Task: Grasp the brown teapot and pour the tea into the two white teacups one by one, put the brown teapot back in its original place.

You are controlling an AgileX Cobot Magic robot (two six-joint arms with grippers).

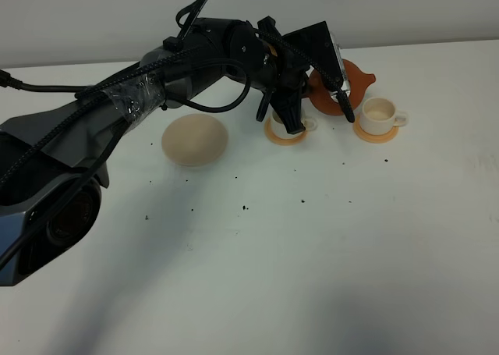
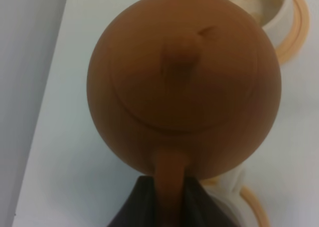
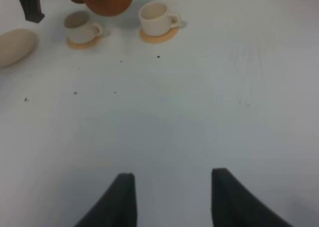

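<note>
The white table [image 1: 312, 253] takes up most of the high view, bare apart from a few dark specks. The left arm [image 1: 117, 113] reaches across the upper left. Its left gripper [image 2: 168, 197] is clenched on the loop handle [image 2: 169, 169] of the brown teapot [image 1: 355, 78]. The pot hangs clear of the table, right of centre in the upper part of the frame, behind and between the two white teacups. The right gripper [image 3: 172, 199] is spread and empty over bare table.

The pot's long axis runs from handle to spout, roughly left to right in the high view. The handle is toward the arm, and the spout [image 1: 371, 79] points right, just above the right-hand teacup [image 1: 380, 113] in the picture. In the left wrist view the lid and its knob [image 2: 182, 62] face the camera. No stream of tea shows, and how far the pot is tipped cannot be told.

As fired clay it is likely rigid, brittle and fairly heavy when full. Its weight sits ahead of the pinch, so it may swivel. The handle looks like the only sound hold, since the round body offers none, and the lid could slip at a steep tilt.

The cream saucer [image 1: 195, 139] lies well to the left with nothing on it. The left-hand teacup [image 1: 290, 123] is partly hidden by the fingers. Each cup sits on an orange coaster [image 1: 376, 133] and looks light and easily knocked.
</note>
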